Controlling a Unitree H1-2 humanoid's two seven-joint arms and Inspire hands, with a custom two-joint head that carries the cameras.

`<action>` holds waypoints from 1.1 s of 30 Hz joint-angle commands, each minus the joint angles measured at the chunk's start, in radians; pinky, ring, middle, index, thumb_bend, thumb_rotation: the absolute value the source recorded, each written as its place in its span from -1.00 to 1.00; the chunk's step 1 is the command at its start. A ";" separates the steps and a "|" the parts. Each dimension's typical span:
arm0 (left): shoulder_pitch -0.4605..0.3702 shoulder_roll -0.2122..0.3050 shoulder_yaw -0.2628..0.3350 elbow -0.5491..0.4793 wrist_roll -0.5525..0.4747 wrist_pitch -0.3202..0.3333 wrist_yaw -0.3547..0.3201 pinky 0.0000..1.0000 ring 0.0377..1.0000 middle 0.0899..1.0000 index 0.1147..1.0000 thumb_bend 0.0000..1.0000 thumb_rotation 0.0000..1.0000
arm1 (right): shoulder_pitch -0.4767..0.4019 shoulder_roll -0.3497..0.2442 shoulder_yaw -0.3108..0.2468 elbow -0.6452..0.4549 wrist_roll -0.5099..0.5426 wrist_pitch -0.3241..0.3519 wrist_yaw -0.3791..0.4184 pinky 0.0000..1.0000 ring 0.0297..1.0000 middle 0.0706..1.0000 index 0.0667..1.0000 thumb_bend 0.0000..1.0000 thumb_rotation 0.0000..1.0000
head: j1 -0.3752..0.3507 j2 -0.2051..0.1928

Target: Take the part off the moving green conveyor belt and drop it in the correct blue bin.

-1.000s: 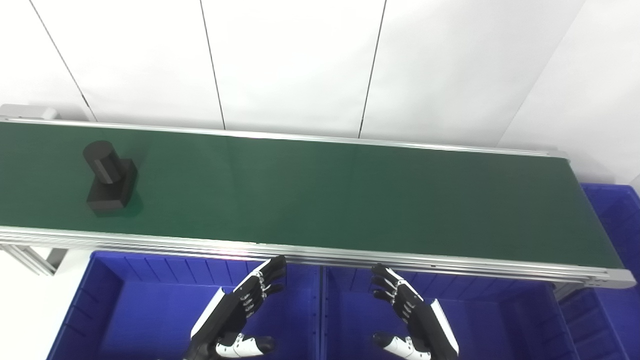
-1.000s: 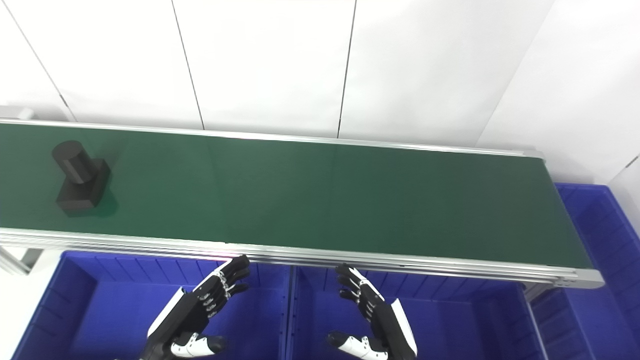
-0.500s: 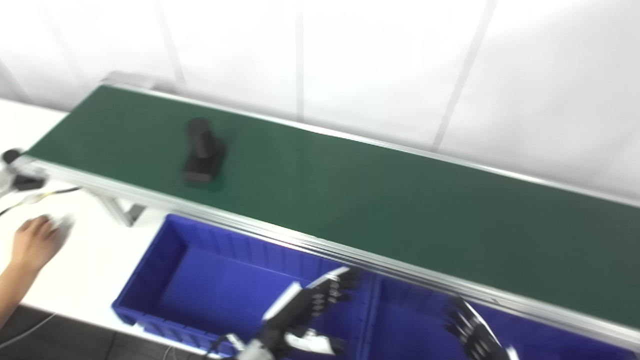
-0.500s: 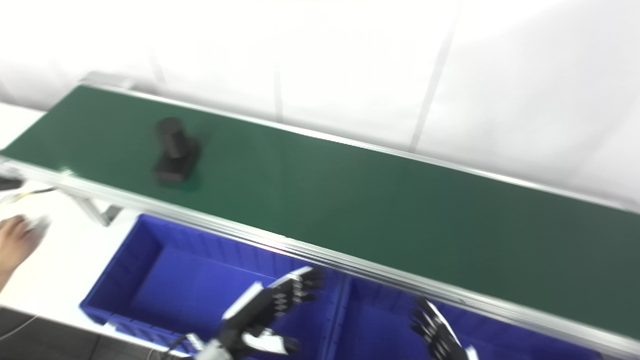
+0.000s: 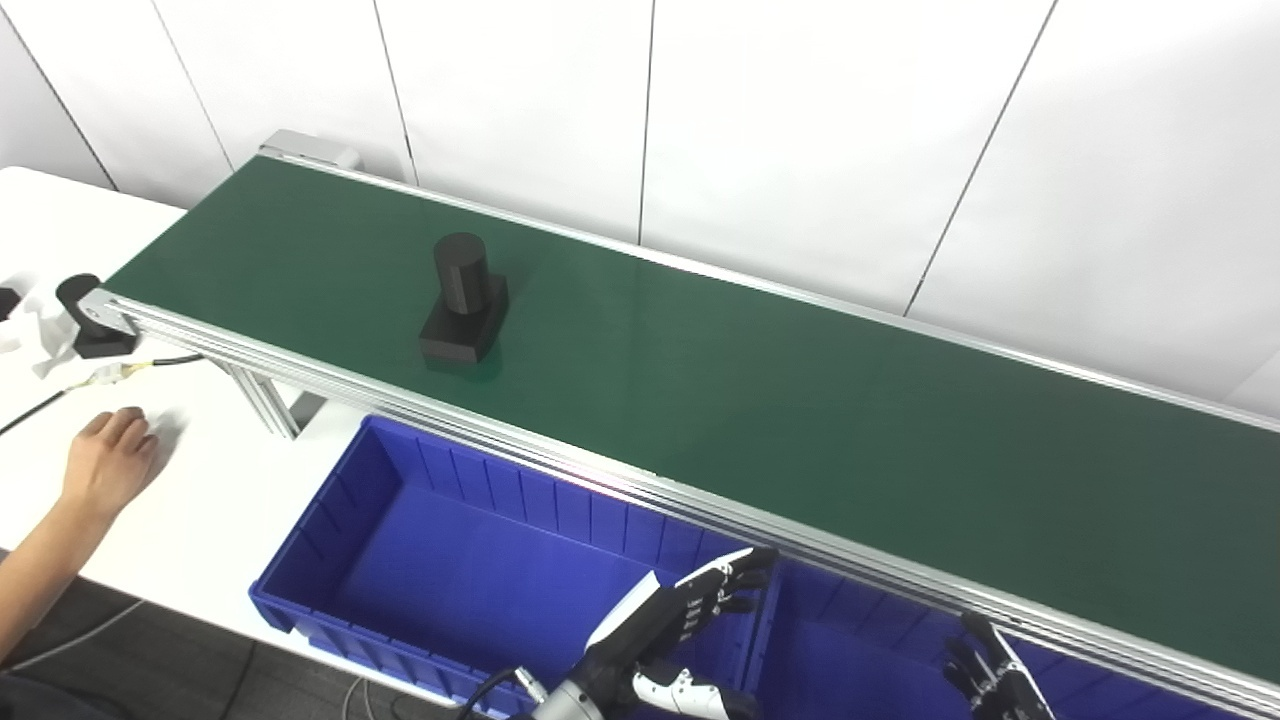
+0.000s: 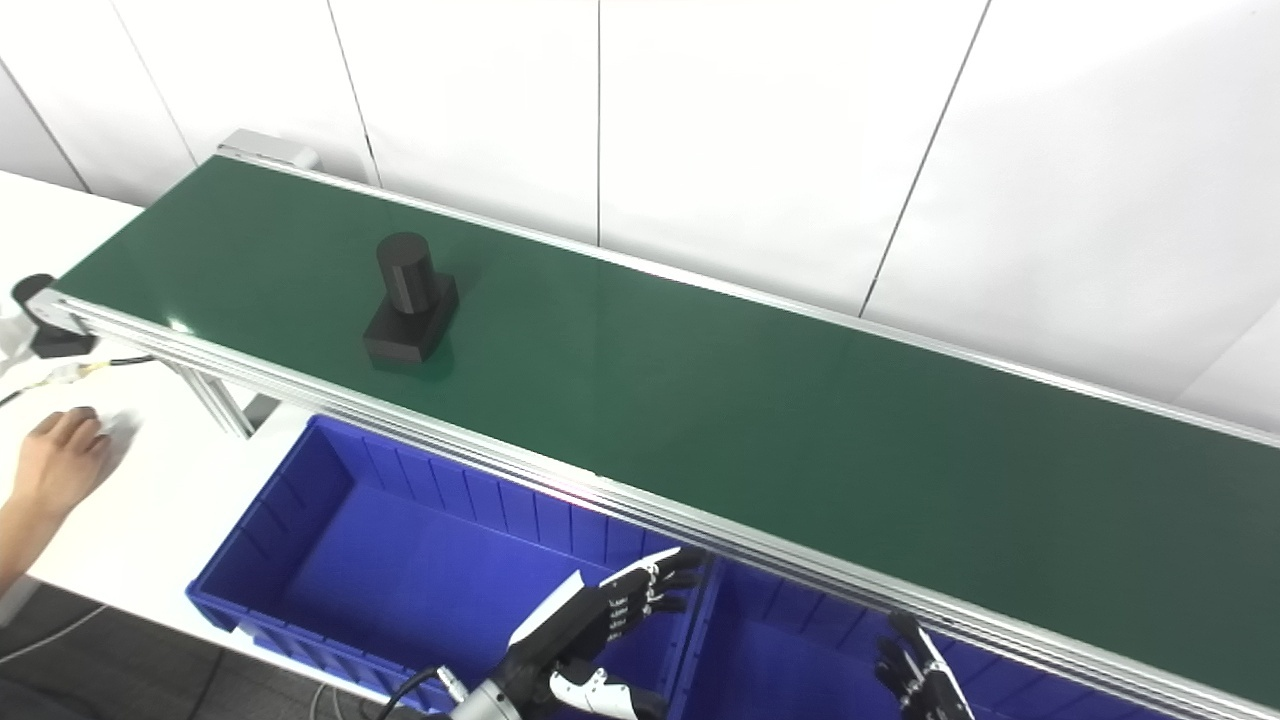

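Note:
A black part point(image 5: 464, 300), an upright cylinder on a square base, stands on the green conveyor belt point(image 5: 760, 400) toward its left end. My left hand point(image 5: 670, 635) is open and empty, low over the left blue bin point(image 5: 440, 570), well right of and below the part. My right hand point(image 5: 995, 675) shows only its spread fingertips at the bottom edge, over the second blue bin point(image 5: 850, 660). Both hands are below the belt's near rail.
A person's hand point(image 5: 105, 465) rests on the white table at the left. A black motor part point(image 5: 85, 315) and a cable lie by the belt's left end. White wall panels stand behind the belt.
The camera has swung left and tilted, so the whole picture has shifted. The part has travelled rightward along the belt. A person's hand and the white table have come into view.

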 commanded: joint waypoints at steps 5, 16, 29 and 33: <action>-0.015 -0.005 -0.006 -0.005 -0.014 -0.050 0.002 0.77 0.86 0.90 0.81 0.93 -0.02 | -0.014 0.020 -0.023 -0.006 -0.001 -0.053 0.028 0.75 0.83 0.95 0.76 0.85 0.21 | -0.019 -0.008; -0.013 0.002 -0.006 -0.003 -0.022 -0.050 -0.004 0.78 0.86 0.91 0.81 0.95 -0.01 | -0.016 0.037 -0.046 0.001 0.002 -0.053 0.056 0.76 0.82 0.94 0.74 0.84 0.17 | -0.027 -0.013; -0.009 0.008 -0.006 -0.005 -0.034 -0.051 -0.009 0.79 0.86 0.90 0.81 0.94 -0.02 | -0.014 0.046 -0.051 0.003 -0.004 -0.053 0.056 0.73 0.80 0.92 0.71 0.79 0.09 | -0.046 -0.018; -0.008 0.009 -0.006 -0.006 -0.031 -0.050 -0.005 0.79 0.85 0.89 0.81 0.96 -0.02 | -0.014 0.046 -0.049 0.001 -0.010 -0.053 0.053 0.72 0.80 0.92 0.72 0.81 0.12 | -0.046 -0.018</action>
